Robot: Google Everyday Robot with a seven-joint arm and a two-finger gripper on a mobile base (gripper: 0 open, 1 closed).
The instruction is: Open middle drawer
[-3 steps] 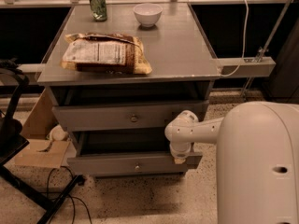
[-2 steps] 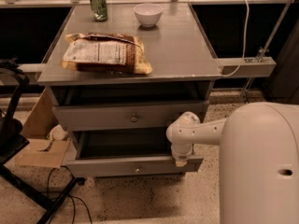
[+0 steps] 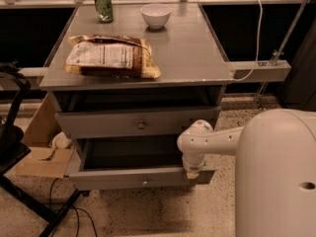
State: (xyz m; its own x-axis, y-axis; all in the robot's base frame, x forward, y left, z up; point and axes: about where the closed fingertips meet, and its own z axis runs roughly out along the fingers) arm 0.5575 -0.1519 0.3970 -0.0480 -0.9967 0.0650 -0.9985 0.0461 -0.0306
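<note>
The middle drawer (image 3: 108,179) is the wide gray drawer with a tiny round metal knob (image 3: 144,182) at the centre of its front panel. It stands pulled out toward me, and its shallow dark box (image 3: 131,153) shows behind the panel. My gripper (image 3: 192,172) hangs from the white arm (image 3: 212,141) and sits at the right end of the drawer's front panel, at its top edge.
Above it is a gray drawer with a bigger knob (image 3: 141,125). The gray cabinet top (image 3: 187,48) carries a snack bag (image 3: 109,57), a white bowl (image 3: 156,15) and a green can (image 3: 103,5). A cardboard box (image 3: 42,154) and a black stand (image 3: 12,147) are at the left. My white body (image 3: 276,177) fills the right.
The middle drawer has slid further out toward me, showing more of its box. My gripper has moved toward me along with its front panel.
</note>
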